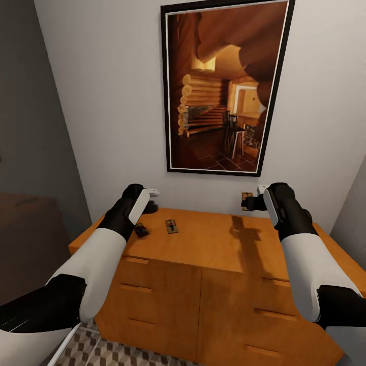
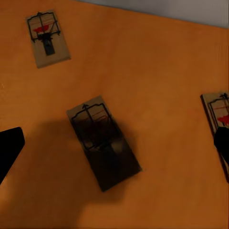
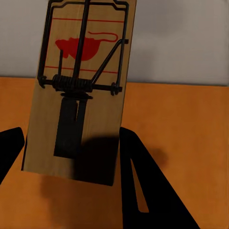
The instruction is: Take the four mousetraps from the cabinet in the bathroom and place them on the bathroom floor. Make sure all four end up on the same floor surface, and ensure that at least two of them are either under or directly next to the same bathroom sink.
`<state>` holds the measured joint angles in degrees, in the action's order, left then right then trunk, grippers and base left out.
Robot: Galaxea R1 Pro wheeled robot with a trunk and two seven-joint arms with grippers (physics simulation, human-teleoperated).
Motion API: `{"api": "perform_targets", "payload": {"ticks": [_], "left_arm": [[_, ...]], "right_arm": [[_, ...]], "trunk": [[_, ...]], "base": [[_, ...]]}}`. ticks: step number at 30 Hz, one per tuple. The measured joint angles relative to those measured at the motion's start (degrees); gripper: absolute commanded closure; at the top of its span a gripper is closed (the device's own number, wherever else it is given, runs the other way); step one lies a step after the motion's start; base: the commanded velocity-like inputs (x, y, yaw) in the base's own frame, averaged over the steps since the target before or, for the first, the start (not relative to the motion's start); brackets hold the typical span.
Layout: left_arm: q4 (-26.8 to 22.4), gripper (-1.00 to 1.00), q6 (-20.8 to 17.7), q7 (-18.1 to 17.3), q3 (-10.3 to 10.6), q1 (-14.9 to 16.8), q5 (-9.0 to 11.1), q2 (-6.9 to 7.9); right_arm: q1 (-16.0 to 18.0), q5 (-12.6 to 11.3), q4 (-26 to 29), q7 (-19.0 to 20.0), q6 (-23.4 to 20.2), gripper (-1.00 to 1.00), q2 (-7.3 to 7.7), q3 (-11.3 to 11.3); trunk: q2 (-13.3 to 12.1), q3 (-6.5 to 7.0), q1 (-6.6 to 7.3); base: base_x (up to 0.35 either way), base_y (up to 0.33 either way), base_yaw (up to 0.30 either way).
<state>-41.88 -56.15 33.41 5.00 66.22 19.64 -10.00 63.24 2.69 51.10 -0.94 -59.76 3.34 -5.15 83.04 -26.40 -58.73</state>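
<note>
Floor: bathroom floor (image 1: 117, 353) with cube-patterned tiles shows at the foot of the unit, nearest the robot.
Cabinet: orange-brown wooden cabinet (image 1: 203, 295) with drawer fronts stands against the pale wall; its flat top (image 2: 157, 71) carries the traps.
Left gripper: left gripper (image 1: 150, 202) hangs over the left part of the top. In the left wrist view its dark fingertips (image 2: 8, 150) sit at opposite edges of the frame, spread wide, with nothing between them.
Traps on the top: shaded mousetrap (image 2: 102, 140) lies flat under the left gripper, in its shadow. Corner mousetrap (image 2: 46, 38) lies flat, well apart from it. Edge mousetrap (image 2: 217, 119) lies flat, partly cut off by the frame and a fingertip. From the head view, two traps show flat near the left wrist (image 1: 141, 230) (image 1: 171, 226).
Right gripper: right gripper (image 1: 251, 202) is over the right part of the top, its fingers (image 3: 143, 191) pinching the held mousetrap (image 3: 81, 95) at its lower end.
Held trap: it stands upright, clear of the wood, the red mouse mark and spring bar facing the wrist camera, its shadow on the top below.
Wall: framed picture (image 1: 223, 86) of a log interior hangs above the cabinet.
</note>
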Motion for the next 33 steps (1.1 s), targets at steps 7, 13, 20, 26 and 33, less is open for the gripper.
{"api": "perform_targets", "payload": {"ticks": [7, 13, 20, 26, 33], "left_arm": [[0.1, -1.0, 0.0, 2.5, 0.0, 0.0, 0.0, 0.0], [0.0, -1.0, 0.0, 3.0, -0.2, 0.0, 0.0, 0.0], [0.0, -1.0, 0.0, 3.0, -0.3, 0.0, -0.1, 0.0], [0.0, -1.0, 0.0, 3.1, -0.2, -0.1, -0.2, 0.0], [0.1, -1.0, 0.0, 3.2, -0.4, -0.1, 0.2, 0.0]], "right_arm": [[0.0, 0.1, 0.0, 0.0, 0.0, 1.0, 0.05, 0.0], [0.0, -0.1, 0.0, 0.0, 0.0, 1.0, 0.1, 0.0], [0.0, -0.1, 0.0, 0.0, 0.0, 1.0, 0.09, 0.0], [0.0, -0.1, 0.0, 0.0, 0.0, 1.0, 0.09, 0.0], [0.0, -0.3, -1.1, 0.3, 0.0, 1.0, -0.05, 0.1]], "trunk": [[0.0, 0.0, 0.0], [0.0, 0.0, 0.0], [0.0, 0.0, 0.0], [0.0, 0.0, 0.02], [0.0, 0.0, 0.0]], "base": [[0.0, 0.0, 0.0], [0.0, 0.0, 0.0], [0.0, 0.0, 0.0], [0.096, -0.059, 0.0], [0.059, -0.037, 0.0]]}}
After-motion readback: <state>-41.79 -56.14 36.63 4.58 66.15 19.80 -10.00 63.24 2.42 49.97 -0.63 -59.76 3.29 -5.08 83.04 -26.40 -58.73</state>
